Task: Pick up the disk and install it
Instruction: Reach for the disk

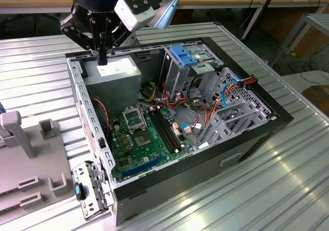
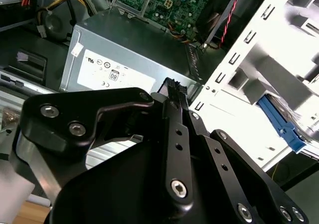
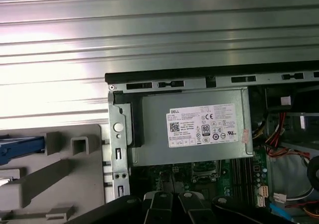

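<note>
Hovering just above the grey power-supply box (image 1: 119,69) in a corner of the open computer case (image 1: 247,138), the gripper (image 1: 103,60) keeps its jaws close together with nothing between them. In the second wrist view the two fingers (image 2: 174,134) meet at their tips over the box's white label.

The disk (image 2: 284,129) is not beneath the jaws. It lies outside the case, well off to one side of them, beyond the perforated metal side wall (image 2: 239,69). The second wrist view shows its blue carrier past that wall. In the first wrist view a blue edge of the disk (image 3: 21,145) rests at the grey holding fixture (image 3: 60,174) beside the case. So little of the drive shows that I cannot tell how it sits there.

Inside the case, farther from the jaws than the power supply, a blue bracket (image 1: 182,54) tops the drive cage, and the motherboard (image 1: 139,136) lies lower down.

By my reading the step in hand is the approach to the pick: nothing is grasped and installing has not begun. A grasp would call for jaws spread wide enough for the carrier, and for the arm to clear the side wall before coming over the fixture
</note>
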Available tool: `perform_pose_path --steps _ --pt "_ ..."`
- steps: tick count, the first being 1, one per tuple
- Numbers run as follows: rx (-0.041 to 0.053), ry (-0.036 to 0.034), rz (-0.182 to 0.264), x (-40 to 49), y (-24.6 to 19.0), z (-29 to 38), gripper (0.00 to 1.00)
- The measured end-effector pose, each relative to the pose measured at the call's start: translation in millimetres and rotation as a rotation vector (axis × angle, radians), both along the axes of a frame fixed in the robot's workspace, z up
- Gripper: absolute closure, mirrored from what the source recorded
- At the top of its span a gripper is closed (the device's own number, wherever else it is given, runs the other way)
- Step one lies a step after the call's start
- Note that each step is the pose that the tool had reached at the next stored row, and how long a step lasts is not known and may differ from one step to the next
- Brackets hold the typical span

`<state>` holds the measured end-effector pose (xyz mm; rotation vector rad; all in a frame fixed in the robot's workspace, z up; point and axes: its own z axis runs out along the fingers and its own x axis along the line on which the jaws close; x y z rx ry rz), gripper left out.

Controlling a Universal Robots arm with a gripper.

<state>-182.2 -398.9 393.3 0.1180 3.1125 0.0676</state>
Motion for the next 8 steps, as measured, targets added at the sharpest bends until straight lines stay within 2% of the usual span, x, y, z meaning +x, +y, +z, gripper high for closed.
perform_pose_path --steps 8 --pt "0.0000 0.0000 0.000 -11.1 0.0 0.0 0.89"
